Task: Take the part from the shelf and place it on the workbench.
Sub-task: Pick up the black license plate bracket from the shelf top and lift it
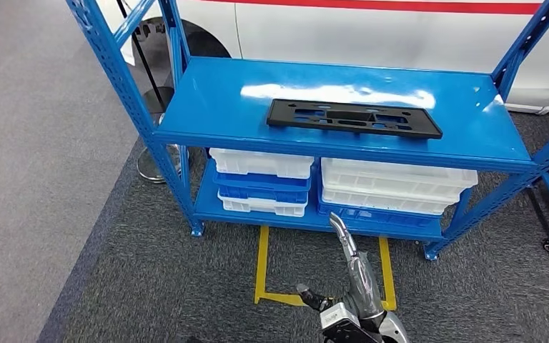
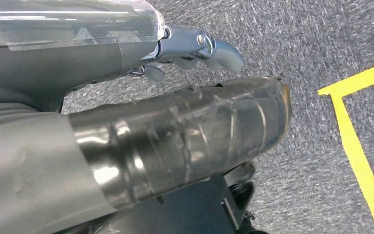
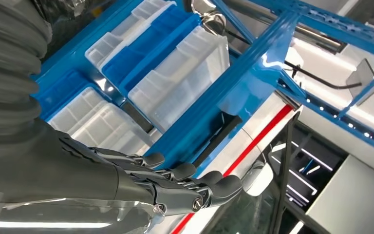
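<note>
My left hand (image 2: 175,141) hangs low at my side over the grey carpet, near the yellow floor tape (image 2: 355,146); the wrist camera sits so close behind it that I cannot tell whether its fingers are spread or curled, though nothing seems to be in it. Ahead stands the blue shelf (image 1: 207,114), and the part (image 1: 354,118), a flat black plate with cut-outs, lies flat on its top level toward the front edge, I judge so that I can reach it from where I stand. Beneath it the white and blue bins (image 1: 329,187) are stacked on the lower level. My right hand (image 3: 175,185) is raised toward the shelf, fingers extended and slightly apart, holding nothing, well short of the part.
</note>
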Motion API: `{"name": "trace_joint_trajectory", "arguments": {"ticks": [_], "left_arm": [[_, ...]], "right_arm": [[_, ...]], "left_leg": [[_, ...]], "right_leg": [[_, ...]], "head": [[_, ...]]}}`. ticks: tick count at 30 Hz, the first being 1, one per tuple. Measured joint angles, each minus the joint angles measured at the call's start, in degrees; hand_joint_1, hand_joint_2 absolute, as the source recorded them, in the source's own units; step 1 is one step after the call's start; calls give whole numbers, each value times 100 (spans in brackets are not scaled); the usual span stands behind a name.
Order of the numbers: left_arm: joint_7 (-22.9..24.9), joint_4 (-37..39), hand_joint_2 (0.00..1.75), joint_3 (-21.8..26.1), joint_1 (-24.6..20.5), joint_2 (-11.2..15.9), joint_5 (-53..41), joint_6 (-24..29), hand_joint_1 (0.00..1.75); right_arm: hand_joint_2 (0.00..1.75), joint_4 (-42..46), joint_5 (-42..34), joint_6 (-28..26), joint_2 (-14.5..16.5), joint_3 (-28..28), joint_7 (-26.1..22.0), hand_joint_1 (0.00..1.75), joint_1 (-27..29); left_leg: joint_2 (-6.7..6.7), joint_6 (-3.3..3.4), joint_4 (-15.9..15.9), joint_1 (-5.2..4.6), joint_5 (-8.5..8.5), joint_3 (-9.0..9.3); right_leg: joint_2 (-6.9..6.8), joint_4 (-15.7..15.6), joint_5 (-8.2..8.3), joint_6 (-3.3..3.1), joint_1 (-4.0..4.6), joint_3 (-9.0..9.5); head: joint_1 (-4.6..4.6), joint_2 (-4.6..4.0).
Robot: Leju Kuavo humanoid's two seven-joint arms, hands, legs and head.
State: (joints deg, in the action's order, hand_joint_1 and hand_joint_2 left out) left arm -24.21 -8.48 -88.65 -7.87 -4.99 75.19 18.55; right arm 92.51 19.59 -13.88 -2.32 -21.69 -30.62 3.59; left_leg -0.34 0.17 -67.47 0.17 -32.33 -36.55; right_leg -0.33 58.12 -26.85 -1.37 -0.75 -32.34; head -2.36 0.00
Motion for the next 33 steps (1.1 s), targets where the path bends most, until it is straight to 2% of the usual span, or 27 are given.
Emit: {"name": "trace_joint_trajectory", "arguments": {"ticks": [1,2,3,4,5,7,8,12,14,16,17,18,19,21,23,24,29,33], "left_arm": [[6,1,0,0,7,1,10,24,0],[12,2,0,0,16,2,18,53,0],[19,4,0,0,25,4,22,87,0],[26,6,0,0,30,5,24,121,0],[33,9,0,0,32,8,22,153,0],[54,14,0,-2,25,11,11,224,0],[63,15,0,-4,23,11,6,249,0],[85,17,0,-10,36,13,-8,280,0],[87,17,0,-13,30,11,-19,281,0],[90,17,0,-17,31,11,-30,286,0],[95,17,0,-20,35,12,-38,290,0],[101,17,0,-22,38,12,-44,294,0],[106,17,0,-25,40,12,-50,298,0],[113,17,0,-29,38,8,-58,303,0],[117,17,0,-31,36,3,-61,304,0],[118,17,0,-31,36,0,-62,304,0],[118,17,0,-31,36,-1,-62,305,0],[122,17,0,-32,37,-2,-63,317,0]], "right_arm": [[175,4,-12,2,15,20,-10,0,25],[131,5,-22,4,26,38,-19,0,54],[87,12,-37,8,38,61,-28,0,85],[44,24,-59,11,52,86,-37,0,113],[0,39,-85,14,66,111,-43,0,136],[0,82,-146,29,93,163,-50,0,173],[0,102,-173,38,103,185,-50,0,187],[0,160,-209,52,131,266,-51,0,233],[0,178,-216,56,133,294,-51,0,245],[0,181,-257,79,133,317,-51,0,267],[0,180,-289,93,133,326,-50,0,284],[0,180,-322,104,133,335,-51,0,300],[0,181,-355,109,134,344,-53,0,312],[0,198,-407,110,139,378,-59,0,327],[0,220,-434,110,144,408,-63,0,333],[0,226,-438,110,144,414,-63,0,333],[0,227,-439,110,145,417,-64,0,333],[0,248,-448,111,150,434,-67,0,345]], "left_leg": [[0,-27,-358,22,-146,-168],[1,-51,-589,43,-200,-278],[2,-73,-644,64,-155,-306],[3,-89,-476,83,-7,-226],[6,-101,-125,100,200,-54],[5,-90,575,105,455,290],[-1,-65,765,97,495,379],[-9,102,873,78,531,398],[1,184,908,89,561,402],[7,220,909,72,564,388],[7,223,908,62,565,383],[6,225,907,54,566,381],[2,225,906,46,566,386],[-4,220,906,36,562,405],[-4,214,906,34,557,416],[-3,212,906,35,556,416],[-3,210,905,31,555,416],[3,151,887,7,549,392]], "right_leg": [[-6,4,-1,-7,0,-2],[-9,9,-4,-6,-2,-3],[-9,18,-10,0,-7,-3],[-5,31,-19,14,-16,-2],[0,51,-34,35,-26,1],[9,99,-69,98,-23,-7],[11,117,-77,132,-14,-16],[16,167,-106,259,-28,-50],[19,563,-366,298,-42,-226],[21,1284,-734,319,-42,-562],[20,1571,-828,322,-42,-700],[21,1687,-815,318,-42,-758],[21,1584,-694,303,-40,-707],[16,860,-299,237,-20,-353],[5,273,-85,174,5,-74],[1,173,-74,159,13,-31],[-2,165,-86,153,16,-22],[1,85,-94,155,56,-9]], "head": [[1,0],[1,0],[1,0],[2,0],[2,0],[0,0],[-2,0],[-4,0],[-5,0],[-5,0],[-5,0],[-5,0],[-5,0],[-6,0],[-6,0],[-7,0],[-6,0],[-3,0]]}}
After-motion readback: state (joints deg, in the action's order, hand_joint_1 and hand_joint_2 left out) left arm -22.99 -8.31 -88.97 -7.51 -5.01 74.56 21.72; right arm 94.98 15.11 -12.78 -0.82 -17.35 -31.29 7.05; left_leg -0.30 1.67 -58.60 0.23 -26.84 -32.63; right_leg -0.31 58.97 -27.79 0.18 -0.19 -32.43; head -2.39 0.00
